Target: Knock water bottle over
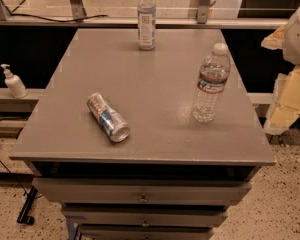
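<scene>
The water bottle [210,83] stands upright on the right side of the grey table top [155,89]. It is clear crinkled plastic with a white cap and a red, white and blue label band. My gripper [291,84] is the pale white and cream shape at the right edge of the view, off the table and to the right of the bottle, well apart from it. It holds nothing that I can see.
A slimmer smooth bottle [146,17] stands upright at the table's far edge. A silver-and-blue can [108,117] lies on its side at the front left. A white pump dispenser [13,82] stands on a ledge to the left. Drawers [142,193] sit below the top.
</scene>
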Available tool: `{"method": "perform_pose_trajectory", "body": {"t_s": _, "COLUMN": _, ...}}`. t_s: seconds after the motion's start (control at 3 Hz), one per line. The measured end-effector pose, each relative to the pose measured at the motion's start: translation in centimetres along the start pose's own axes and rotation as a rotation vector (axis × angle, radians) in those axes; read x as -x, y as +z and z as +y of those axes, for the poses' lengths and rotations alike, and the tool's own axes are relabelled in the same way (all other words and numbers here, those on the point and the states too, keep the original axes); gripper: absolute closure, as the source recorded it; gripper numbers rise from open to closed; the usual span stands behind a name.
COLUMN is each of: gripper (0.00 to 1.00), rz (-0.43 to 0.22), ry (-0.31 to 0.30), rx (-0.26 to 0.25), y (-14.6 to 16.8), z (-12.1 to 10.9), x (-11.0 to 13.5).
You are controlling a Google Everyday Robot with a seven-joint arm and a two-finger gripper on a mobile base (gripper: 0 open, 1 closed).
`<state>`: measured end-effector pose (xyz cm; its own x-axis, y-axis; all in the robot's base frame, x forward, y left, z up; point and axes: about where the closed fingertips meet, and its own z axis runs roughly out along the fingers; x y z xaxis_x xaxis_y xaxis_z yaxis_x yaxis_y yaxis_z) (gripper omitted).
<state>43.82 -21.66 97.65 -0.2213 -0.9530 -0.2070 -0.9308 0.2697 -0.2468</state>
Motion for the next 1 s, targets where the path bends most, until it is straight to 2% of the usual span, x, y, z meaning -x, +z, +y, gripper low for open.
{"method": "perform_pose_trajectory", "body": {"t_s": 0.33, "gripper": 0.00, "rz": 0.000, "ry": 0.000, "rx": 0.000, "y": 0.0, "z": 0.0, "x": 0.0}}
{"method": "perform_pose_trajectory", "body": {"t_s": 0.67, "gripper": 0.00, "rz": -0.065, "ry": 0.015, "rx": 0.005, "y": 1.1, "z": -1.0, "x": 0.3}}
{"method": "perform_pose_trajectory", "body": {"t_s": 1.0, "gripper": 0.00, "rz": -0.212, "ry": 0.036, "rx": 0.015, "y": 3.1, "z": -3.2, "x": 0.9}}
